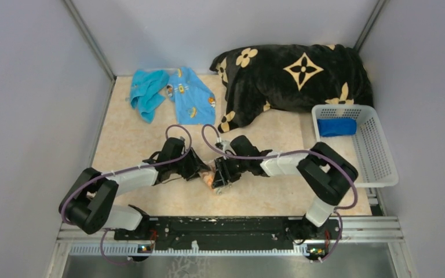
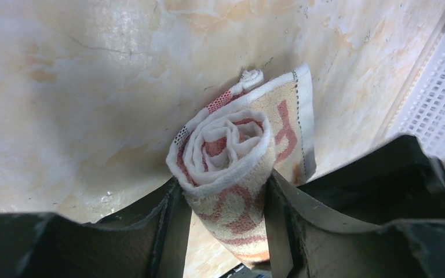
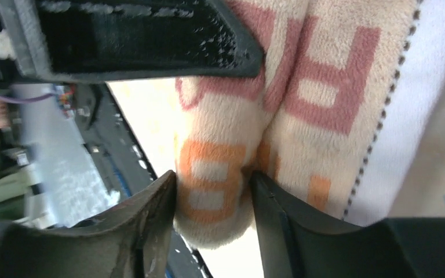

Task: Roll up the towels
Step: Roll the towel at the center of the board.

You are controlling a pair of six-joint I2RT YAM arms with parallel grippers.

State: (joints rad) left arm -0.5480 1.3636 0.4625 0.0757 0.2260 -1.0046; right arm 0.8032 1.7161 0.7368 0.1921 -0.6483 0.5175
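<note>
Pinching the rolled lettered towel (image 2: 232,162) from opposite sides, the left hand (image 2: 223,202) and the right hand (image 3: 213,191) were both clamped on it at the near middle of the counter (image 1: 133,139). The turquoise towel (image 1: 146,92) and printed towel (image 1: 191,97) lay crumpled at the far left; the dark blue towel (image 1: 336,127) sat in the white basket (image 1: 376,156) on the right

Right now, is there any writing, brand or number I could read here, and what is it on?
"B", orange block letter, on the rolled cream terry towel pinched in the right hand.
"R" or "A", pink block letter beside it on the same towel; folds hide the rest of the word.
Red strokes on the roll near the left hand: unreadable fragments.
Prints on the light blue cartoon towel: too small to read.
</note>
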